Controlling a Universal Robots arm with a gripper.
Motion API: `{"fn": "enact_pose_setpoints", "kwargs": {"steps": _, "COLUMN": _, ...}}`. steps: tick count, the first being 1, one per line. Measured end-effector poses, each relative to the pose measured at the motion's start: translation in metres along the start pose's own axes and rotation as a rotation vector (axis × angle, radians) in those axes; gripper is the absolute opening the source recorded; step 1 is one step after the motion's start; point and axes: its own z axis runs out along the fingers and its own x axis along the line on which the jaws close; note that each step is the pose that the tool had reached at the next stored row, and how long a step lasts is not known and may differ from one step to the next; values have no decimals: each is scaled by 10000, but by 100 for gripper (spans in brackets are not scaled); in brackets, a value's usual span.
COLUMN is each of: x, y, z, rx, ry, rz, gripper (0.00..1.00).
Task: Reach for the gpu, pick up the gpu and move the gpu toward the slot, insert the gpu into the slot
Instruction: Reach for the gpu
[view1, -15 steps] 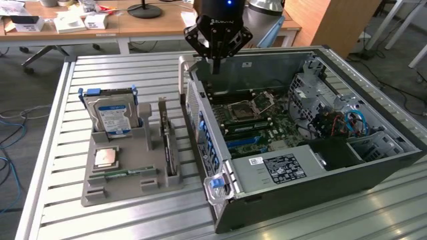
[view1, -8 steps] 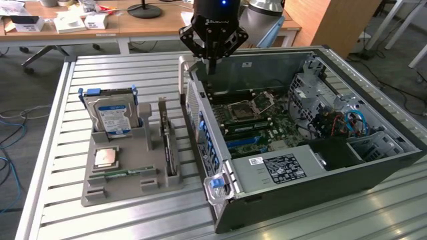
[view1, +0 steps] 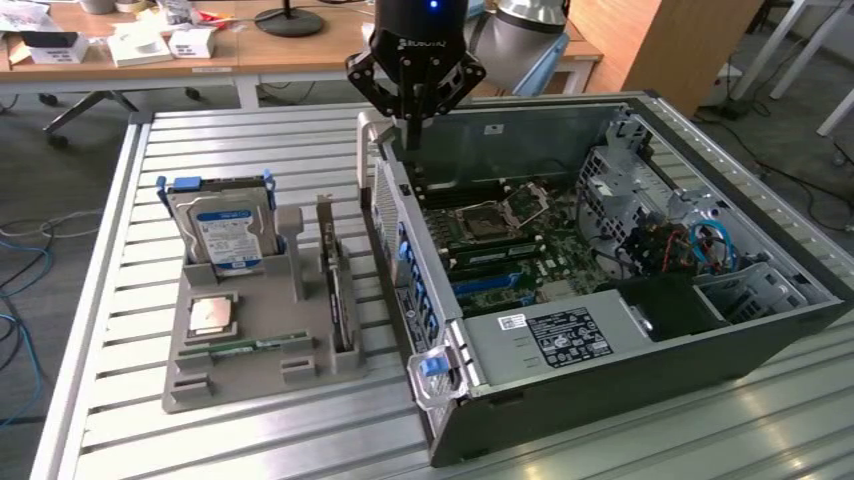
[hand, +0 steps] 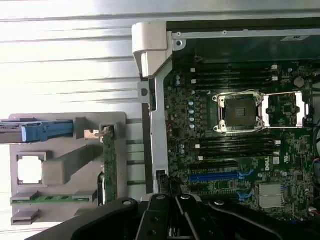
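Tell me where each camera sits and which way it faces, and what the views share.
Exterior view: off the arm, raised, looking down across the table at the open computer case and gray holder; the shut gripper hangs above the case's wall.
Wrist view: on the wrist, facing straight down onto the motherboard; the gripper's black links show.
Shared: gpu standing in the holder, blue slot, hard drive.
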Motion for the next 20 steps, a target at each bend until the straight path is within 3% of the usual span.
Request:
{"fn": "enact_pose_setpoints", "kwargs": {"steps": 9, "x": 169, "y": -12, "z": -5, "rx": 1, "ry": 0, "rz": 0, "gripper": 13}}
{"fn": "enact_pose_setpoints", "kwargs": {"steps": 20, "x": 461, "y": -35, "z": -10, "rx": 5, "ry": -2, "rz": 0, "gripper": 13}}
